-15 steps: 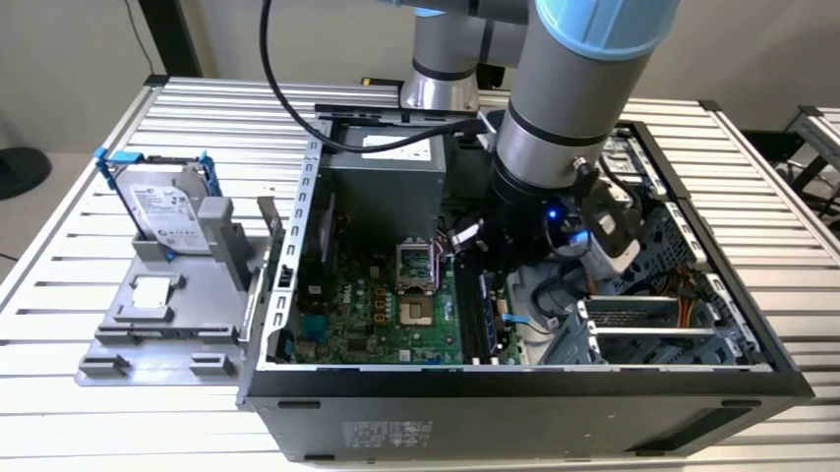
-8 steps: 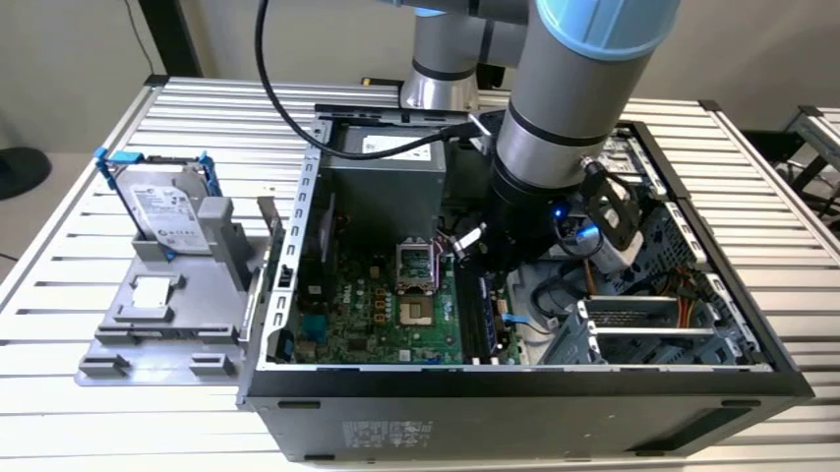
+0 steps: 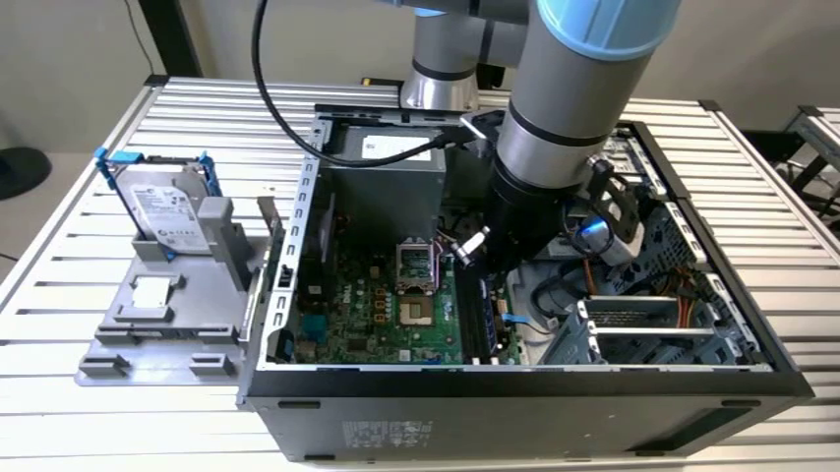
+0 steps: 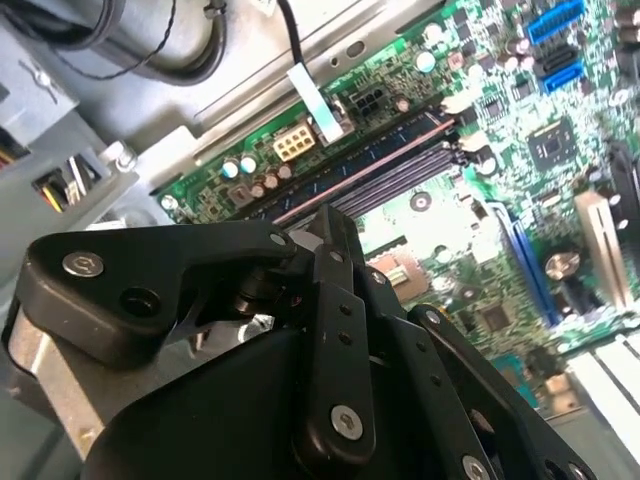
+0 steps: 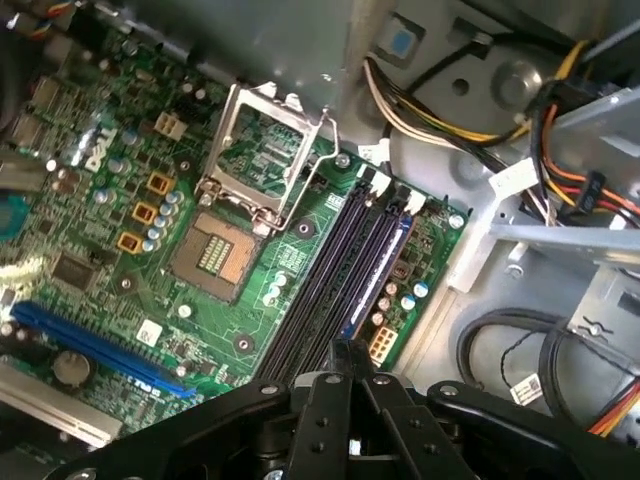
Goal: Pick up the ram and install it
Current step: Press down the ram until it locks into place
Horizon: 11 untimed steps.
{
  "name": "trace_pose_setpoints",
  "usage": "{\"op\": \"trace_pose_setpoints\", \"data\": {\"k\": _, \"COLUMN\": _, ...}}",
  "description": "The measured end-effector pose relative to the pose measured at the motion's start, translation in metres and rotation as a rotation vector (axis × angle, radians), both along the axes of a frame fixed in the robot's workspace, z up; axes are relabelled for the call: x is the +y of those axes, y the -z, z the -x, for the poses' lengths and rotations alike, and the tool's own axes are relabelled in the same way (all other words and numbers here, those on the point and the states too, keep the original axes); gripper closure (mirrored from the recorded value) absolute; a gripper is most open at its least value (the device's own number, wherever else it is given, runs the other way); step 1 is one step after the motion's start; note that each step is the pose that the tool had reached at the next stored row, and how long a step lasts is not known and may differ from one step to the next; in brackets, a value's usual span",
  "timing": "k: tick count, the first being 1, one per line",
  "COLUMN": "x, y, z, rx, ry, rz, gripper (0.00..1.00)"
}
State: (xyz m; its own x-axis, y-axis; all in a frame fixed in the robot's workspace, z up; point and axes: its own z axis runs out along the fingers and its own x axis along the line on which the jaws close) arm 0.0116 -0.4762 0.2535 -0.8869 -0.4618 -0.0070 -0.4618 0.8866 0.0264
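Note:
My gripper (image 3: 478, 264) reaches down into the open computer case (image 3: 525, 379), just above the long black memory slots (image 3: 483, 320) of the green motherboard (image 3: 374, 315). In both wrist views its black fingertips (image 5: 350, 350) meet in a narrow point, shut, and nothing sticks out between them. They hover over one end of the slots (image 5: 345, 265), near the board's edge. The slots (image 4: 370, 165) run side by side with white latches at the far end. The ram is hidden from me; I cannot pick it out among the slots.
An open processor socket (image 5: 250, 190) sits beside the slots. Cable bundles (image 5: 450, 110) and a metal drive cage (image 3: 643, 329) crowd the other side. On the exterior view's left, a silver hard drive (image 3: 168, 211) stands on a grey fixture (image 3: 157, 324) on the slatted table.

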Motion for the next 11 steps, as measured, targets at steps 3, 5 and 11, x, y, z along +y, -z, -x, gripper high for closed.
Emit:
{"op": "trace_pose_setpoints", "data": {"k": 3, "x": 0.0, "y": 0.0, "z": 0.0, "rx": -0.0001, "ry": -0.055, "rz": 0.0, "gripper": 1.0}}
{"op": "trace_pose_setpoints", "data": {"k": 5, "x": 0.0, "y": 0.0, "z": 0.0, "rx": -0.0006, "ry": -0.087, "rz": 0.0, "gripper": 1.0}}
{"op": "trace_pose_setpoints", "data": {"k": 11, "x": 0.0, "y": 0.0, "z": 0.0, "rx": -0.0043, "ry": -0.172, "rz": 0.0001, "gripper": 1.0}}
